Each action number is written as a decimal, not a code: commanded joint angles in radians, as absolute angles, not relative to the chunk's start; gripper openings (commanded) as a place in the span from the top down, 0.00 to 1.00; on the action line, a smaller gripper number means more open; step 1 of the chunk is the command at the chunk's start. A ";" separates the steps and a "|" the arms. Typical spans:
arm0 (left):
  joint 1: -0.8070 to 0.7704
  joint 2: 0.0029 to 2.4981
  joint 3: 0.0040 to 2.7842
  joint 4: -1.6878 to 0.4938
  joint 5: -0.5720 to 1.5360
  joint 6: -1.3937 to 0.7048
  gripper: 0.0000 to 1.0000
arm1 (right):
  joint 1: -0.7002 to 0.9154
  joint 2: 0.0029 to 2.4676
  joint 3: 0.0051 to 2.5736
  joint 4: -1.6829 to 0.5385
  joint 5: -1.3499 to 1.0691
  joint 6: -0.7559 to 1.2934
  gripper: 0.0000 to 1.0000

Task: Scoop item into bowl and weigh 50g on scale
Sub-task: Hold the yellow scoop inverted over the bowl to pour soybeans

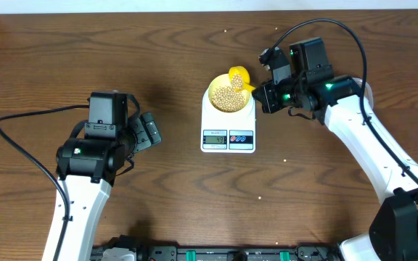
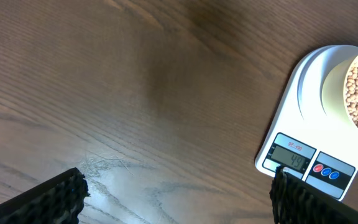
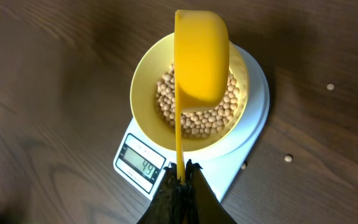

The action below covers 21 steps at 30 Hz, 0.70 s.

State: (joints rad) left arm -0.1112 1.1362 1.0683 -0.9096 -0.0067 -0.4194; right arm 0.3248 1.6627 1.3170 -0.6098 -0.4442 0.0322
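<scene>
The pale-yellow bowl (image 1: 228,96) stands on the white scale (image 1: 228,127) and holds many tan beans (image 3: 197,115). The display (image 3: 143,165) reads 49. My right gripper (image 3: 181,171) is shut on the handle of a bright yellow scoop (image 3: 201,56), which is tipped on its side over the bowl's far rim. In the overhead view the scoop (image 1: 239,76) sits at the bowl's back right, with the right gripper (image 1: 261,93) beside it. My left gripper (image 2: 179,193) is open and empty, left of the scale (image 2: 309,130), over bare table.
A few stray beans lie on the wooden table: right of the scale (image 3: 287,158), further right (image 3: 330,87), and in front (image 1: 286,161). A black cable (image 1: 20,145) loops at the left arm.
</scene>
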 commanded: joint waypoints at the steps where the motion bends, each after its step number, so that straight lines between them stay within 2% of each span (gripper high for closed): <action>1: -0.105 1.137 1.079 -0.912 -0.024 -0.421 0.04 | 0.335 1.672 1.314 -0.609 -0.443 0.003 0.99; 21: -0.105 1.137 1.079 -0.912 -0.023 -0.421 0.04 | 0.336 1.672 1.314 -0.611 -0.428 0.002 0.99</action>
State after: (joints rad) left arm -0.1112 1.1362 1.0683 -0.9096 -0.0067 -0.4194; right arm 0.3313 1.6627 1.3170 -0.6098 -0.4290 0.0174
